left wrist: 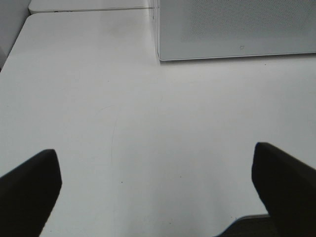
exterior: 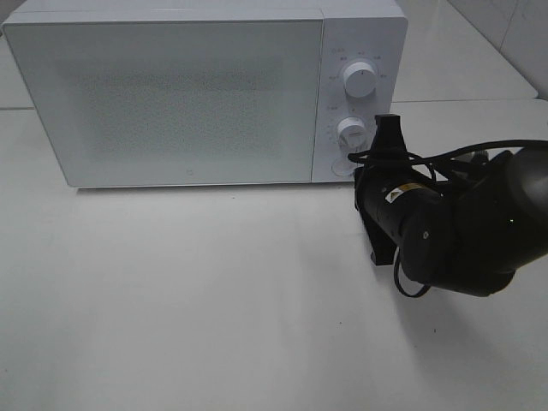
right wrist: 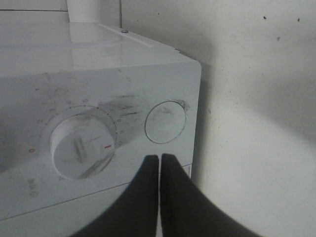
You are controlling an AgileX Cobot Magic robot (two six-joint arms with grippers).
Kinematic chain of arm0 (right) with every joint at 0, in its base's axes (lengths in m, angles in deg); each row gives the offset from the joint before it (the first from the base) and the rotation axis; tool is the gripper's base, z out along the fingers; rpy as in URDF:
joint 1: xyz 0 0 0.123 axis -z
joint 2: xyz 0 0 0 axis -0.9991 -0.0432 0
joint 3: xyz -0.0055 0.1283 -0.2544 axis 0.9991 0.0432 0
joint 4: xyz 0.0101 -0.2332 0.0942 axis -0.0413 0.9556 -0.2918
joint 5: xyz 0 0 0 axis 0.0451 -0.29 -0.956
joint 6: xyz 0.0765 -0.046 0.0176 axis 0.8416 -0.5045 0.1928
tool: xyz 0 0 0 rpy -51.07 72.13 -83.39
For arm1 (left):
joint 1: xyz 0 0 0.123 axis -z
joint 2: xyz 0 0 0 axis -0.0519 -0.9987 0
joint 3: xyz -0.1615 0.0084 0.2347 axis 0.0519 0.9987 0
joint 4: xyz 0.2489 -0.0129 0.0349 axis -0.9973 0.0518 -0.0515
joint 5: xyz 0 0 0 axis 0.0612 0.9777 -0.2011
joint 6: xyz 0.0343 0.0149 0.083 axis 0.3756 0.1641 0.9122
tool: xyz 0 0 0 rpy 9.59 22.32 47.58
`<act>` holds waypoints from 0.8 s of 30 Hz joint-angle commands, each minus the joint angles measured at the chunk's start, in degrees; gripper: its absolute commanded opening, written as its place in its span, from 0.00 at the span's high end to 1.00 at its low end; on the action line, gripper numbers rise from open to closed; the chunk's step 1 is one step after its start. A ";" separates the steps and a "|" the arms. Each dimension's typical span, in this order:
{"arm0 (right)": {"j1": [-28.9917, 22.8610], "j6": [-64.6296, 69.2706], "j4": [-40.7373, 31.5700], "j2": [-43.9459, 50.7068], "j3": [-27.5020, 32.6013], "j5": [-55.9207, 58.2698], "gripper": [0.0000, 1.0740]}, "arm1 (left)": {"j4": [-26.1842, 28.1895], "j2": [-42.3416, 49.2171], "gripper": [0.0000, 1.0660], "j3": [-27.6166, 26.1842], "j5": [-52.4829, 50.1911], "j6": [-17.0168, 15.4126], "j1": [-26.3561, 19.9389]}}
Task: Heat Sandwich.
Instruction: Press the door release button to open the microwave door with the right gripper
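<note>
White microwave (exterior: 171,94) at far side of white table (exterior: 214,308), door shut. Ctrl panel (exterior: 336,51) on its right w/ upper knob (exterior: 360,80), lower knob (exterior: 352,131), round btn (exterior: 342,168) partly hidden. Black right arm (exterior: 467,223) comes in from right. Right gripper (exterior: 390,124) points at panel's lower right corner, just beside lower knob. Black cable (exterior: 445,156) loops over wrist.

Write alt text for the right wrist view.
The right gripper, jaws shut together, points at the front of a white microwave, its tips close to a round button that sits beside a white dial.
</note>
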 commanded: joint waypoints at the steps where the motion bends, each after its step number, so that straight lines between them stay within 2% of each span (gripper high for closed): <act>1: 0.69 0.57 1.15 -0.92 -1.55 0.57 1.00 | 0.40 0.92 0.09 0.00 -0.52 0.11 0.06; 24: 4.18 1.32 2.35 -7.45 -10.49 4.30 1.00 | 0.40 0.92 0.09 0.00 -0.52 0.06 0.06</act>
